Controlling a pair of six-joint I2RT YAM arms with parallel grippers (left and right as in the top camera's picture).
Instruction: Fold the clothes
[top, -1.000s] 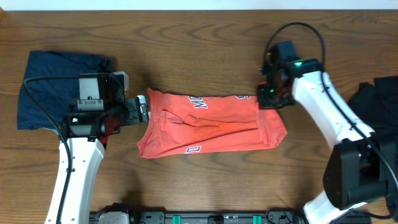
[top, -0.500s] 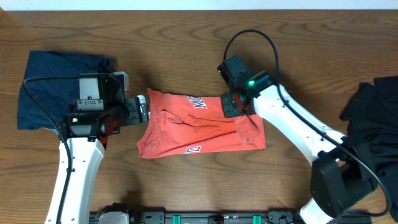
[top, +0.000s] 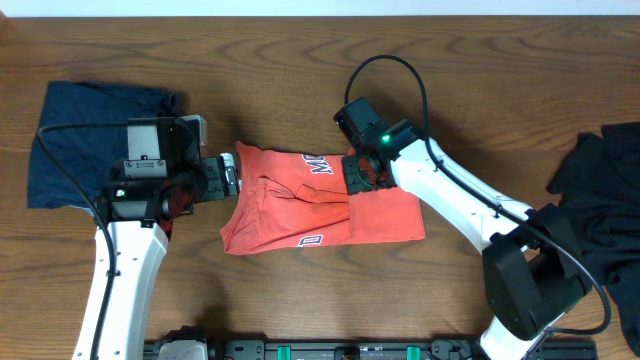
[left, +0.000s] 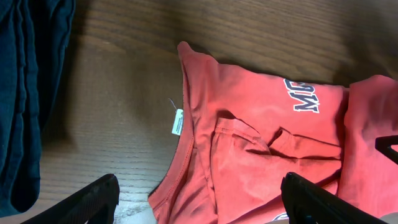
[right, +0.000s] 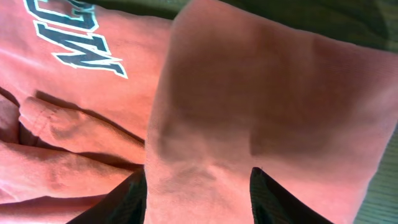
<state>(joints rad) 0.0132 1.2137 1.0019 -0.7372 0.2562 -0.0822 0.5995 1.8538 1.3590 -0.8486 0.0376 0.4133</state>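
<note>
If the right gripper (right: 196, 198), jaws parted over the shirt's (top: 290, 205) folded flap, snags cloth while lifting, the fold could undo; the left gripper (left: 199, 198) hangs open at the shirt's collar.

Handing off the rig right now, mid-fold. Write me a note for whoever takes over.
Left gripper: open, at the red shirt's left edge, holding nothing.
Right gripper: open, over the shirt's right flap.
Navy garment: far left. Black garment: heaped far right.
Done: the right flap lies folded in toward the middle.
Left: finish folding the shirt, then probably the black garment.
</note>
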